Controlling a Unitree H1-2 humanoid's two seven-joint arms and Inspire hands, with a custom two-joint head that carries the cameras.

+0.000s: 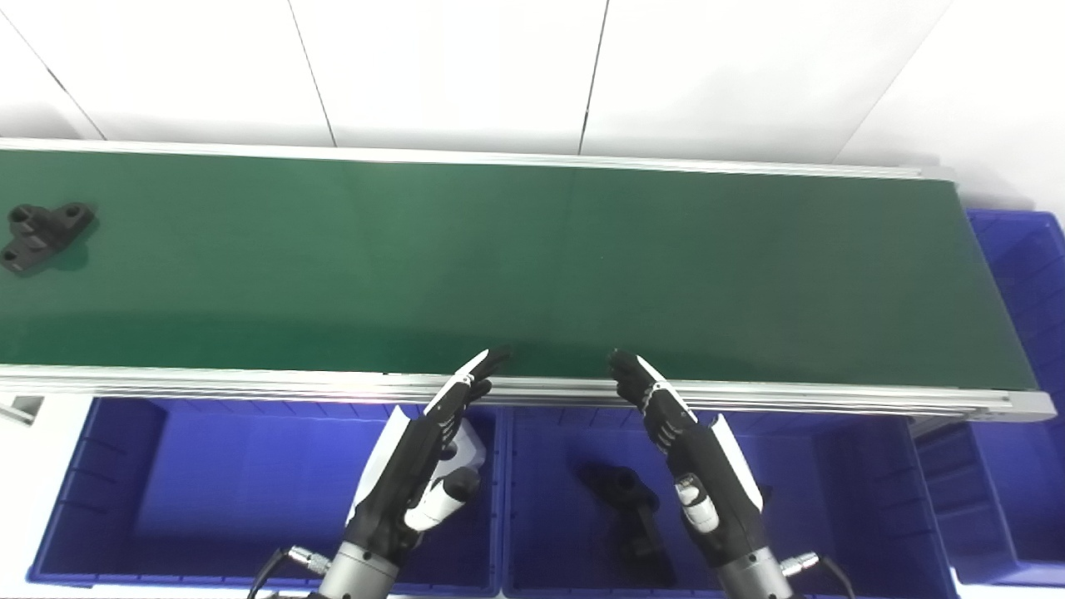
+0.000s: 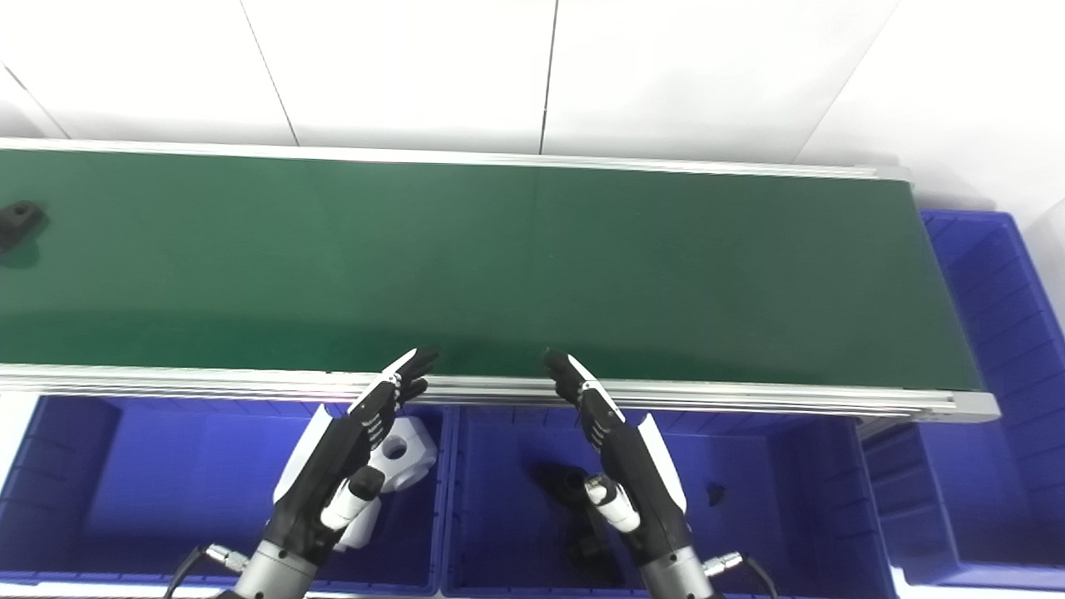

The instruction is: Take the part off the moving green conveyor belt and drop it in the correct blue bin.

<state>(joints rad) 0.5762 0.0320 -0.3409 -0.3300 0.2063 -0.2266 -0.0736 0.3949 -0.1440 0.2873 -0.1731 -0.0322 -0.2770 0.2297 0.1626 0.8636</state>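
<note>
Currently, the black part [image 1: 43,235] lies on the green conveyor belt [image 1: 532,266] at its far left end, well apart from both hands. It is a flat, T-shaped piece with holes at its lobes. It has not yet been picked up.

The left robot hand [image 1: 420,466] hovers above the left blue bin [image 1: 100,482], fingers extended and spread toward the near rail of the belt; it holds nothing. The right robot hand [image 1: 695,462] hovers above the middle blue bin [image 1: 857,491] in a mirrored pose, fingers likewise extended and empty. Both sets of fingertips reach just to the belt's near edge.

Bin contents as visible:
- The left blue bin holds a white part [image 2: 403,449], largely hidden behind the left robot hand.
- The middle blue bin holds a black part of similar build [image 1: 624,499].
- A third blue bin [image 1: 1019,249] stands at the right end of the belt; its contents cannot be determined.

Task status, as a judgement: some sorting appears complete, given the parts in the bins. Remaining steps are the grasp, the lift and the release. By colour match, the middle blue bin is the probable destination.
</note>
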